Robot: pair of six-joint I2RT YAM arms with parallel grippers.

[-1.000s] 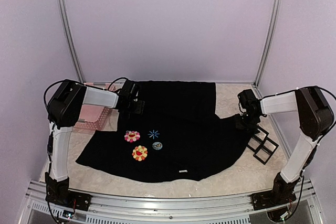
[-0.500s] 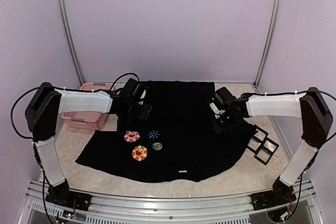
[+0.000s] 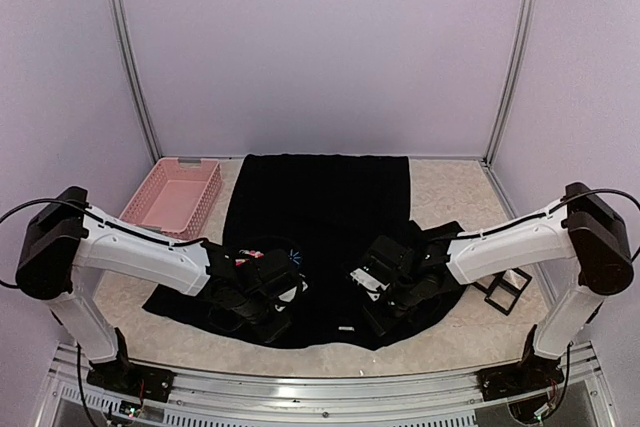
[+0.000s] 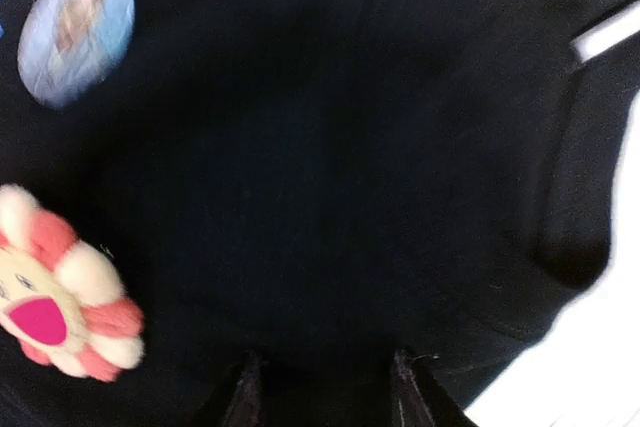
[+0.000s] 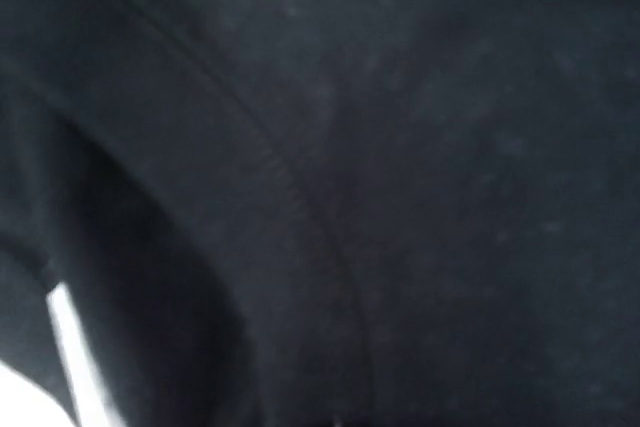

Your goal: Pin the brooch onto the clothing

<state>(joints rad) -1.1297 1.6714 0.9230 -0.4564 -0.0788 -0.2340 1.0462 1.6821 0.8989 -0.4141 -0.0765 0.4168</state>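
A pink slatted basket [image 3: 172,199] sits at the far left of the pale, marbled worktop [image 3: 450,187]. Over on the right edge lie some black square frames [image 3: 508,292], partly hidden. Lilac walls [image 3: 320,47] stand behind, with a metal post [image 3: 130,57] in the corner.

Up close on the left wrist: barely making out the brooch [image 4: 76,31], smeared on the shirt [image 4: 330,167]. Getting only part of the flower [image 4: 60,297], cut by the edge, and fingers [image 4: 245,402] clipped at the bottom. From above: can't find the brooch on the shirt's near half, covered by the left arm [image 3: 140,252]. Can pick the right gripper [image 3: 385,309] out of the shirt's black. Right wrist: blurred shirt, with a white strip and a bit of worktop at the lower left.
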